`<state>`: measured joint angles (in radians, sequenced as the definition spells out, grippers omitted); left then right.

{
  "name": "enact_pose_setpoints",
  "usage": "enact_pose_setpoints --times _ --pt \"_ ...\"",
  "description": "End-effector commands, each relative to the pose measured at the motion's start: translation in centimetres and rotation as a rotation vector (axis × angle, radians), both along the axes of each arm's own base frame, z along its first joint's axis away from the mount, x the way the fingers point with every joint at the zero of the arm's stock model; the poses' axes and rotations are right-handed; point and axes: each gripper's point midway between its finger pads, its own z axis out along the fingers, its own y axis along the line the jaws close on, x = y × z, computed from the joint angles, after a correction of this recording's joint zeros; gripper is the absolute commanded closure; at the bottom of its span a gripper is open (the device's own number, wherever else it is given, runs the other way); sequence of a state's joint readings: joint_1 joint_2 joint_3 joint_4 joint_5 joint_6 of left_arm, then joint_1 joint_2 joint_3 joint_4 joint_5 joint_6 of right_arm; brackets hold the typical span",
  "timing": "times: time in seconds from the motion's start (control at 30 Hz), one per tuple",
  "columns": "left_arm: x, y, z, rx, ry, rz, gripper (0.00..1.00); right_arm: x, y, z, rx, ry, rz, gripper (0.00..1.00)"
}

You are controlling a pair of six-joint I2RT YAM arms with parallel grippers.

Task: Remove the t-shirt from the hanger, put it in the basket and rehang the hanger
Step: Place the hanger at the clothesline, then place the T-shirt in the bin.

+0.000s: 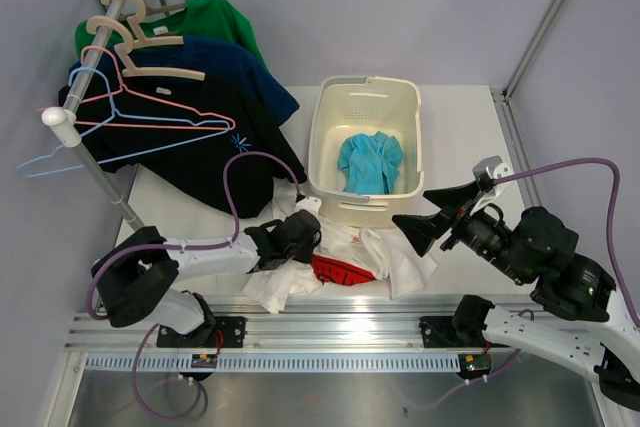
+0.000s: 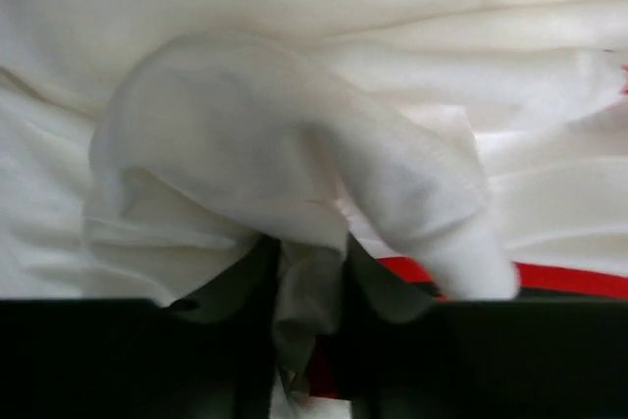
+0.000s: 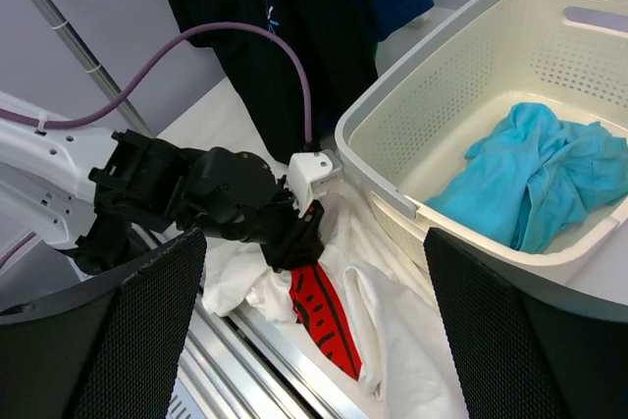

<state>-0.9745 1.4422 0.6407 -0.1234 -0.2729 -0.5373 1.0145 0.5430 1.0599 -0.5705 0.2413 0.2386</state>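
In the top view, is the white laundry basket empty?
No, a turquoise garment lies crumpled on the bottom of the basket.

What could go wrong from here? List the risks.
The left jaws pinch only a small fold of the white shirt; it may slip out when lifted.
The shirt lies against the basket; a pull could shift the basket.
The cable loops near the black shirt and may snag it.
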Motion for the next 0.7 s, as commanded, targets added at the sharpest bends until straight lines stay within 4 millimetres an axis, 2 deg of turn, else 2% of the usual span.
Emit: enact_pose_setpoints --times 0.0,0.03,0.1,0.17,0.23,0.27,0.3,0.33,0.37,0.4,0.5,0.53,0.57,0.6,0.63,0.67 --pt "-0.9 -1.6 3.4 -0.140 -0.054 -0.015 0.89 -0.6 0.1 1.5 0.037 -0.037 0.031 0.00" --pt "-1.6 -2.2 4.9 -0.175 -0.074 -0.039 0.98 -0.6 0.0 1.6 0.041 -0.039 0.032 0.00" --pt "-2.6 -3.1 8.6 -0.252 -0.103 -0.066 1.00 -0.8 -0.1 1.7 0.049 -0.043 0.037 0.01" --pt "-4.1 -4.3 15.1 -0.407 -0.171 -0.120 1.00 -0.7 -0.2 1.8 0.058 -0.047 0.032 0.00" --pt "-5.7 -4.7 20.2 -0.540 -0.214 -0.173 1.00 -0.8 -0.3 1.9 0.066 -0.048 0.031 0.01" --pt "-6.1 -4.8 22.1 -0.583 -0.232 -0.190 1.00 -0.8 -0.4 1.9 0.067 -0.049 0.029 0.01" --pt "-6.4 -5.0 25.4 -0.648 -0.264 -0.209 1.00 -0.9 -0.5 2.1 0.078 -0.054 0.029 0.01" --pt "-6.5 -5.0 27.3 -0.674 -0.296 -0.238 1.00 -0.9 -0.5 2.0 0.080 -0.055 0.029 0.00" --pt "-6.6 -5.1 28.9 -0.686 -0.317 -0.255 1.00 -0.9 -0.6 2.0 0.086 -0.057 0.026 0.00" --pt "-6.5 -5.2 33.0 -0.742 -0.364 -0.266 1.00 -1.0 -0.7 2.1 0.093 -0.060 0.024 0.01" --pt "-6.1 -6.3 37.2 -0.737 -0.439 -0.319 1.00 -1.0 -0.9 2.2 0.107 -0.065 0.018 0.00" --pt "-6.1 -6.1 41.9 -0.803 -0.498 -0.329 1.00 -1.0 -1.0 2.2 0.109 -0.066 0.014 0.01" --pt "-5.9 -6.3 43.7 -0.802 -0.539 -0.344 1.00 -0.9 -1.2 2.3 0.114 -0.068 0.008 0.01" --pt "-5.3 -7.3 44.7 -0.791 -0.559 -0.350 1.00 -1.0 -1.3 2.5 0.120 -0.072 0.008 0.00" --pt "-5.1 -6.3 49.4 -0.826 -0.658 -0.337 1.00 -1.1 -1.4 2.5 0.125 -0.073 0.006 0.00" --pt "-4.4 -6.2 51.1 -0.819 -0.706 -0.316 1.00 -1.1 -1.5 2.5 0.127 -0.074 0.008 0.00"
